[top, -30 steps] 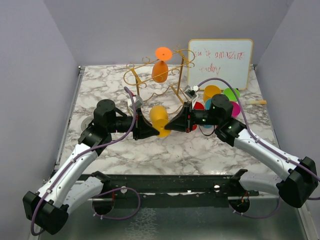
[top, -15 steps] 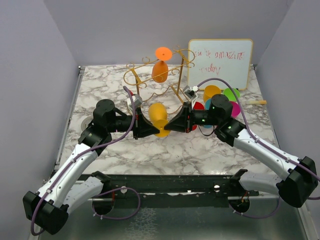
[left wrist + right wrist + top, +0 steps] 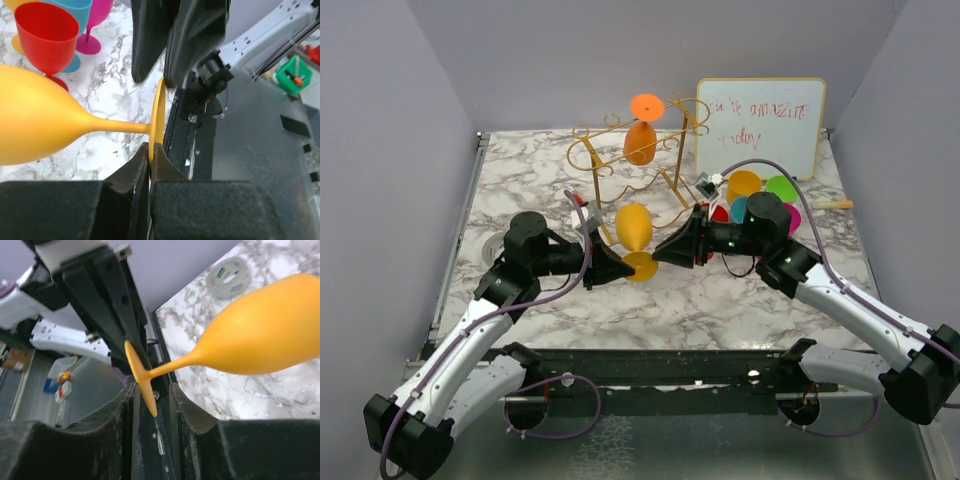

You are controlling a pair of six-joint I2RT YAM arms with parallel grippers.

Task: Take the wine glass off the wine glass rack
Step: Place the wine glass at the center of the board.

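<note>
Judging by its matte, opaque surface, the yellow wine glass (image 3: 634, 228) is taken to be moulded plastic. That would make it light, stiff and hard to break, yet smooth enough to slip or swing when only its thin foot is pinched. It is held clear of the wine glass rack (image 3: 595, 150), over the marble table (image 3: 520, 190) just in front of it and between the two arms. The bowl is turned toward the rack and the foot toward the arm bases.

The left gripper (image 3: 150, 150) is clamped flat on one rim of the foot disc, and no gap is seen between pads and plastic. The right gripper (image 3: 150, 392) is set around the opposite rim of the same disc, but its jaws are parted and space is visible beside the disc. No hold is therefore judged to be given from that side.

With the whole glass hung from one edge pinch, a droop or twist is to be feared. A firmer purchase would be had on the stem, close under the bowl.

An orange wine glass (image 3: 640, 142) is seen hanging upside down by its foot on the rack's rails. Other coloured glasses (image 3: 760, 200) are stood near the whiteboard (image 3: 760, 125).
</note>
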